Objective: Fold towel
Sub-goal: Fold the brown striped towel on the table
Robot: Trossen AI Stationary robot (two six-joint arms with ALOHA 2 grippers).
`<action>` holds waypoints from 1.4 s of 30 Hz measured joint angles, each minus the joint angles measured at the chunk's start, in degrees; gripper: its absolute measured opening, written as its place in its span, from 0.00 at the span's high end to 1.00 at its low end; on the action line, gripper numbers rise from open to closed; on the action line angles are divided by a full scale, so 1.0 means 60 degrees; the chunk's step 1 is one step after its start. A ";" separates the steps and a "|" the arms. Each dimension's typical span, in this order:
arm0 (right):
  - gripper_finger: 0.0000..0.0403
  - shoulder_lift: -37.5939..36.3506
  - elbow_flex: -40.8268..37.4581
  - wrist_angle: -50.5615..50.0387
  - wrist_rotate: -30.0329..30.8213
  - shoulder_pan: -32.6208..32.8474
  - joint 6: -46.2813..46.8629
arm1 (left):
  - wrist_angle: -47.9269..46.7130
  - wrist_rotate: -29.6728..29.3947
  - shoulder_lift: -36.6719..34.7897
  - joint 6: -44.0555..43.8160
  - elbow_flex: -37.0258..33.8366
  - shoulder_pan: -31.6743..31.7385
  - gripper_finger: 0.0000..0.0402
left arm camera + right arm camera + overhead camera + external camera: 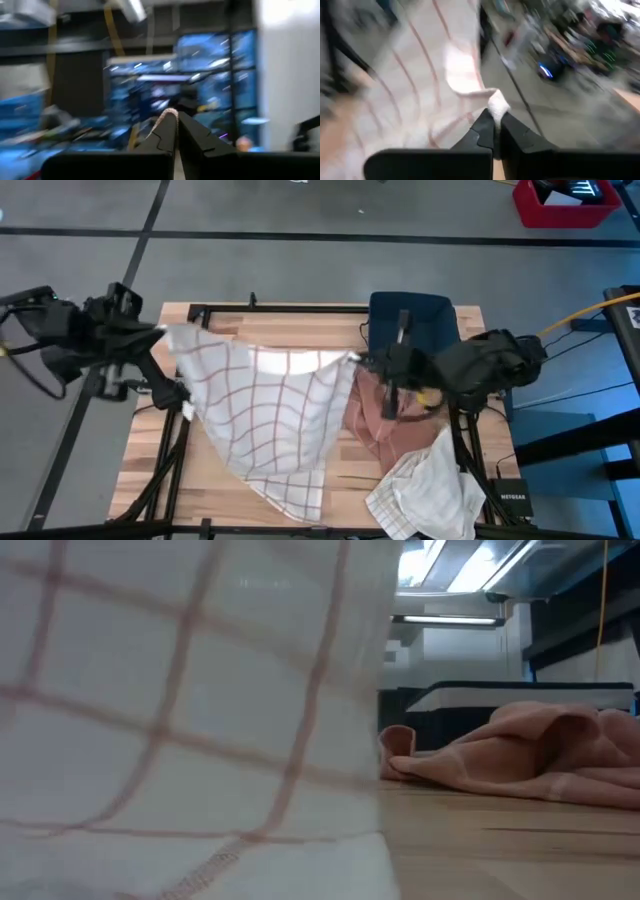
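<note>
Above the wooden table (150, 465), left hand (163, 330) and right hand (357, 360) each clamp the checked towel (265, 415).

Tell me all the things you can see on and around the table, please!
Checked towel: one, white with red lines, held up over the table's left half.
Pink cloth: one, bunched, right of middle.
White cloth: one, crumpled, near right corner.
Table: one, pale wood.
Blue bin: one, at the far edge.
Red bin: one, on the floor, far right.
Left tool: one, dark, pinching the towel's left corner.
Right tool: one, dark, pinching its right corner.
</note>
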 joint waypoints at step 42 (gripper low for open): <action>0.97 0.0000 -1.1683 0.8526 -0.3982 -0.6029 0.0917 | -1.3397 -0.2122 -0.3433 -1.4865 -0.6056 0.6194 0.99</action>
